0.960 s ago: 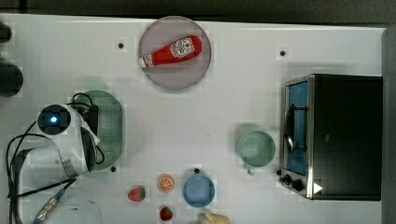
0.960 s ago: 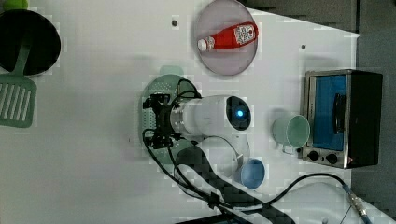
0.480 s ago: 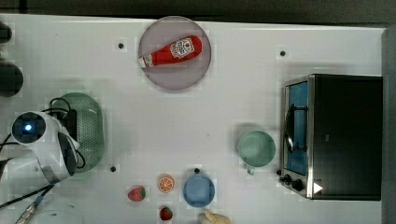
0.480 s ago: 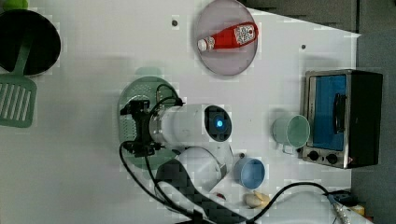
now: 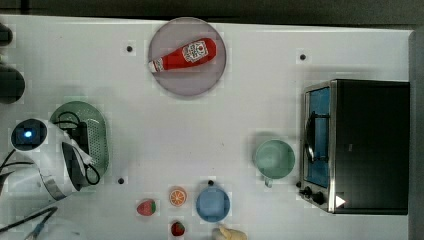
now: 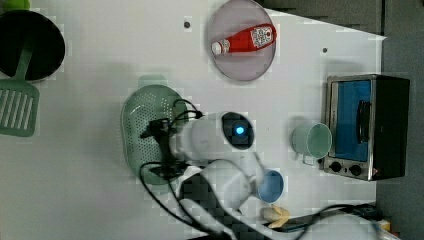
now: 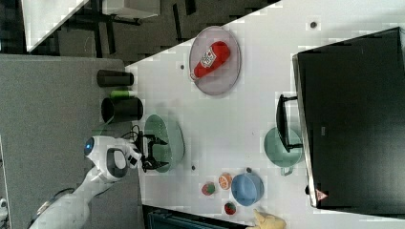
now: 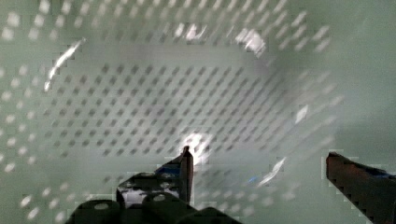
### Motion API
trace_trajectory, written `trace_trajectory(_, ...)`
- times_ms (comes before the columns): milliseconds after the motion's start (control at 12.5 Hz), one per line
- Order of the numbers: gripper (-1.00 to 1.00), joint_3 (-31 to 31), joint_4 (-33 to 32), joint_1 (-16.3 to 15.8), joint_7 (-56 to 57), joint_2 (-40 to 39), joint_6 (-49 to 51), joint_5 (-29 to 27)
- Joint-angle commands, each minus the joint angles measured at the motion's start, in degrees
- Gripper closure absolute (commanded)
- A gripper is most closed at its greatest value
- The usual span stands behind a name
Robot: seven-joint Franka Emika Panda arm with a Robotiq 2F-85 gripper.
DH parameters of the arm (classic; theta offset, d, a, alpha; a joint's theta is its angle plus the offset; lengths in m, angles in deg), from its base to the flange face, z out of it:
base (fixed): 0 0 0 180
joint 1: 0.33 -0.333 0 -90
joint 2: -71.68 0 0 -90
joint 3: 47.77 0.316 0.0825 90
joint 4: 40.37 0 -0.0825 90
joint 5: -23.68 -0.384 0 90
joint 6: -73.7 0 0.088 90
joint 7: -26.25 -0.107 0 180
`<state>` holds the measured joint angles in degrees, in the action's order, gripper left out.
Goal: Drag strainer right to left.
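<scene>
The strainer (image 5: pixel 97 137) is a pale mint-green oval with a dotted centre, lying near the top view's left edge. It also appears in the left view (image 6: pixel 137 125) and the right view (image 7: pixel 172 138). My gripper (image 7: pixel 154 152) reaches down into its bowl from above, with the white arm covering part of the rim. In the wrist view the gripper (image 8: pixel 261 163) stands open, and its two dark fingertips (image 8: pixel 187 161) are spread wide over the perforated floor of the strainer (image 8: pixel 154 102). Nothing is clamped between them.
A grey plate (image 5: pixel 210 80) holding a ketchup bottle (image 5: pixel 182 55) sits at the back. A green cup (image 5: pixel 274 159) stands beside a toaster oven (image 5: pixel 357 145). A blue bowl (image 5: pixel 213 204) and toy fruits (image 5: pixel 177 196) lie in front. A dark pan (image 6: pixel 42 42) and green spatula (image 6: pixel 17 107) lie in the left view's upper left.
The arm and the strainer together slid toward the top view's left, a large step at first, then a small one. The gripper has stayed open inside the bowl.
</scene>
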<state>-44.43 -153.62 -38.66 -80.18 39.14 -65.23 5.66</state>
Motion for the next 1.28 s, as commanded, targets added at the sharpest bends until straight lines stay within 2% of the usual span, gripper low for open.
trace_trajectory(80,-1.00,-8.95,1.03,2.16,16.91,15.72,6.34,-0.03)
trace_trajectory(240,-1.00,-16.24,1.08,2.49,28.36,22.91,12.93,3.45)
trace_trajectory(560,-1.00,-29.71,1.14,3.25,49.40,34.75,23.75,17.46)
trace_trajectory(720,-1.00,-34.63,1.13,3.45,56.98,39.69,30.89,22.36)
trace_trajectory(960,-1.00,-38.33,1.17,3.67,58.49,45.58,38.73,23.60)
trace_trajectory(1280,-1.00,-38.80,0.79,3.82,59.35,49.79,40.07,32.46)
